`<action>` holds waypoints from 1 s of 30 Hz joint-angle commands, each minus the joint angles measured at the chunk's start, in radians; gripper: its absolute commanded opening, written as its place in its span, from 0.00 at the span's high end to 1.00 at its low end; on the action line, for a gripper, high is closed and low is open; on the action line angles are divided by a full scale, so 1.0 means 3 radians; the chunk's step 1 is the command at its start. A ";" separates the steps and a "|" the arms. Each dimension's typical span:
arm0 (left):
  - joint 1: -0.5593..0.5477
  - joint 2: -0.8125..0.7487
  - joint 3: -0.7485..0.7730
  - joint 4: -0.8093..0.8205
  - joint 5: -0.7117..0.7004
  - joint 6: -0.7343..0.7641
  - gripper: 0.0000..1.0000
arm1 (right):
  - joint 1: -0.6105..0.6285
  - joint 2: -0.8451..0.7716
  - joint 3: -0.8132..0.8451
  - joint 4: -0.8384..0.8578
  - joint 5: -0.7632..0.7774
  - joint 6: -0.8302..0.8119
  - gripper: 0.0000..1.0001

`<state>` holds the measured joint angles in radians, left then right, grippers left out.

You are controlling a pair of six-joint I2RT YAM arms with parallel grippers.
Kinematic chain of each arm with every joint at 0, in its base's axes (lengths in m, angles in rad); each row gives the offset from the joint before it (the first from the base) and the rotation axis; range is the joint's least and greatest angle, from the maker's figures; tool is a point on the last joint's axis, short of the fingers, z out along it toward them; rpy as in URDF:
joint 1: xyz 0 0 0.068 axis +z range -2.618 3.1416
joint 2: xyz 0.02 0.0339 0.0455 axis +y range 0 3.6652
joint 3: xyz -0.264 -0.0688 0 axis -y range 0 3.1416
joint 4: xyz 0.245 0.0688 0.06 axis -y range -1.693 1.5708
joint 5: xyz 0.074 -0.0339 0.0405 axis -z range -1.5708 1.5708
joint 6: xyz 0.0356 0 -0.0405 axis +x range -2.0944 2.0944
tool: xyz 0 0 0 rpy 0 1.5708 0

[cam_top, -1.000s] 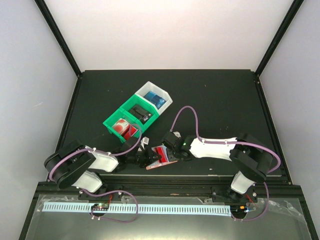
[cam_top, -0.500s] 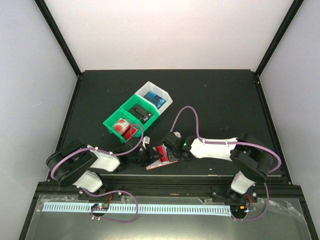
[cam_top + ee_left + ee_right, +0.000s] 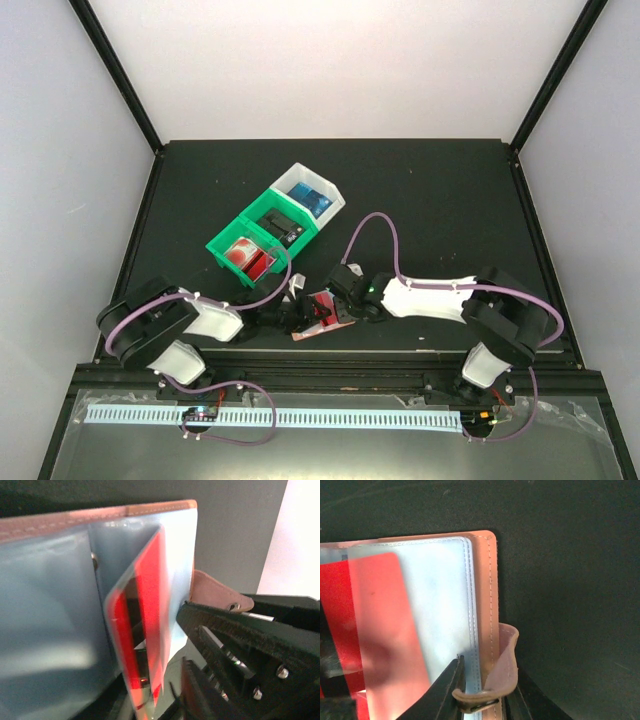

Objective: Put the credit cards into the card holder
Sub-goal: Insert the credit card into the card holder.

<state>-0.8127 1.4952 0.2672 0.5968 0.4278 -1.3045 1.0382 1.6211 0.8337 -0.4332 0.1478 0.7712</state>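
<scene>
The card holder is open near the table's front edge, brown outside with pale clear slots inside. My right gripper is shut on its edge by the snap tab, one finger on each side. A red credit card stands partly inside a slot, its lower end sticking out toward the left wrist camera. It also shows red through the slot in the right wrist view. My left gripper sits close against the holder's left side. Its fingers are partly open, but whether they are moving is unclear.
A green bin behind the holder has red cards in its front compartment and dark items further back. A white bin joined to it holds blue items. The table's front edge runs just below the holder.
My left gripper has edged to the right, closer against the card holder. The right gripper and the holder have stayed in place.
</scene>
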 commanded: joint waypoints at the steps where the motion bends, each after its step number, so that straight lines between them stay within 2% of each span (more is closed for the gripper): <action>1: -0.0012 -0.0279 0.0180 -0.0581 -0.0041 0.0305 0.62 | 0.0025 -0.0126 -0.0068 -0.0008 0.0071 0.0087 0.76; 6: -0.0013 -0.0560 0.0363 -0.1266 -0.0135 0.0605 0.44 | 0.0022 -0.0289 -0.0051 -0.0084 0.0156 0.0088 0.68; 10: -0.0015 -0.0681 0.0407 -0.1566 -0.0247 0.0691 0.42 | 0.0024 -0.0345 -0.0053 -0.0071 0.0138 0.0077 0.64; 15: -0.0015 -0.0573 0.0460 -0.1592 -0.0240 0.0757 0.41 | 0.0026 -0.0307 -0.0055 -0.0044 0.0096 0.0073 0.64; 18: -0.0017 -0.0459 0.0563 -0.1607 -0.0189 0.0880 0.35 | 0.0026 -0.0261 -0.0066 -0.0039 0.0072 0.0058 0.64; 24: -0.0016 -0.0314 0.0728 -0.1665 -0.0167 0.1045 0.35 | 0.0025 -0.0242 -0.0100 -0.0004 0.0075 0.0089 0.63; 30: -0.0017 -0.0139 0.0766 -0.1299 0.0066 0.1162 0.35 | 0.0023 -0.0327 -0.0135 0.0010 0.0157 0.0103 0.62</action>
<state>-0.8135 1.4166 0.4683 0.1371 0.3912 -1.0019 1.0393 1.5421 0.8047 -0.4465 0.1577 0.7910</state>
